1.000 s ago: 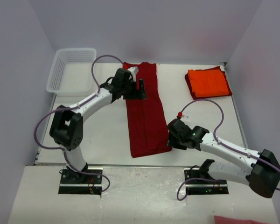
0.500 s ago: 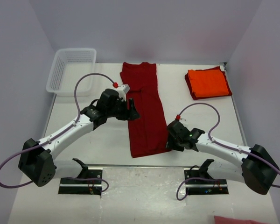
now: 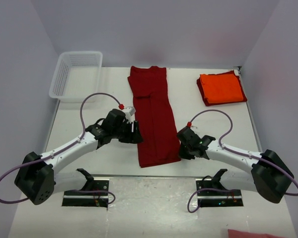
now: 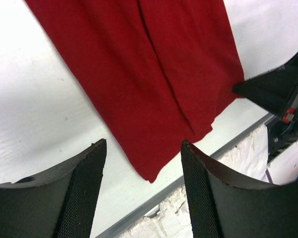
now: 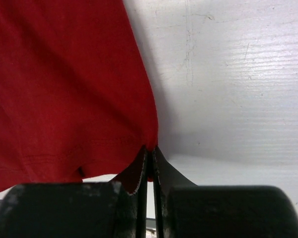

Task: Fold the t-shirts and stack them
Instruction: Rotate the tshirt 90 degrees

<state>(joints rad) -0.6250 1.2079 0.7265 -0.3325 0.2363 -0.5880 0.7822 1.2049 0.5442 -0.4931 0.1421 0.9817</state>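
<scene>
A dark crimson t-shirt lies folded into a long strip down the middle of the table, neck end at the back. My right gripper is shut on its near right corner, with the red hem pinched between the fingers. My left gripper hovers open just above the shirt's near left corner, nothing between its fingers. In the top view this gripper sits at the strip's left edge. A folded bright orange t-shirt rests at the back right on more dark red cloth.
A white mesh basket stands at the back left corner. The table's near edge runs close under the shirt's hem. Purple cables loop above both arms. A pinkish scrap lies off the table at bottom right.
My left arm swung from the shirt's upper left down to its near left corner. My right gripper closed on the near right corner.
</scene>
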